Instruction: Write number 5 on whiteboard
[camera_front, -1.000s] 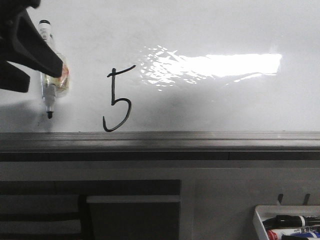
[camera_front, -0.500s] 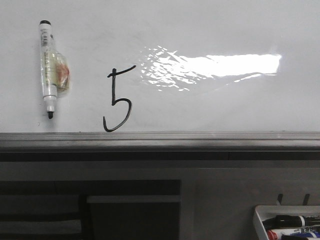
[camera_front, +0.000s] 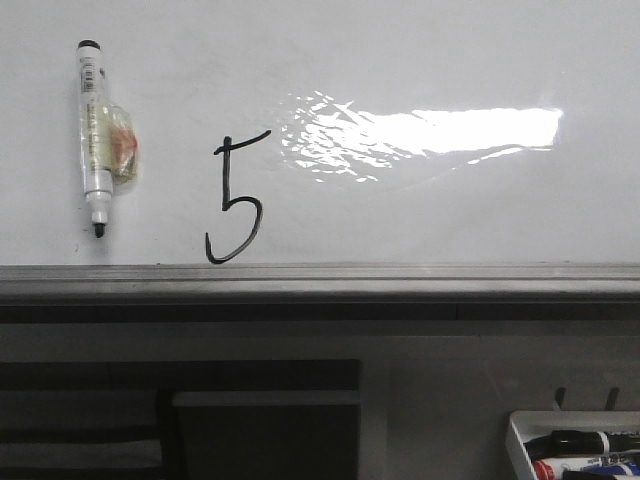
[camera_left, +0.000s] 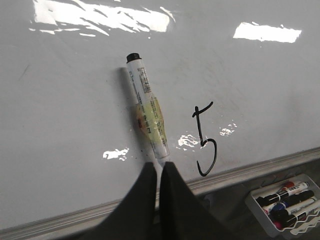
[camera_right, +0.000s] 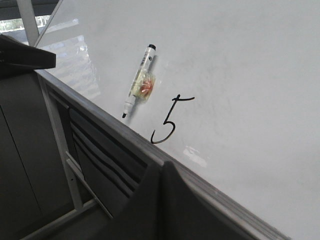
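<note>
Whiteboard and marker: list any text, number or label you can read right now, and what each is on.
"5": hand-drawn in black on the whiteboard, the number 5, right of the marker stuck to the board.
Marker barrel: small print near its capped end, too small to read.
Markers in the tray at lower right: labels blurred, unreadable.
Nothing else legible.

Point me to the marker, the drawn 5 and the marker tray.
marker (camera_front: 97, 135): front view, mid-barrel.
number 5 (camera_front: 243, 205): front view, on the bowl's stroke.
marker tray (camera_front: 517, 438): front view, left rim.
</note>
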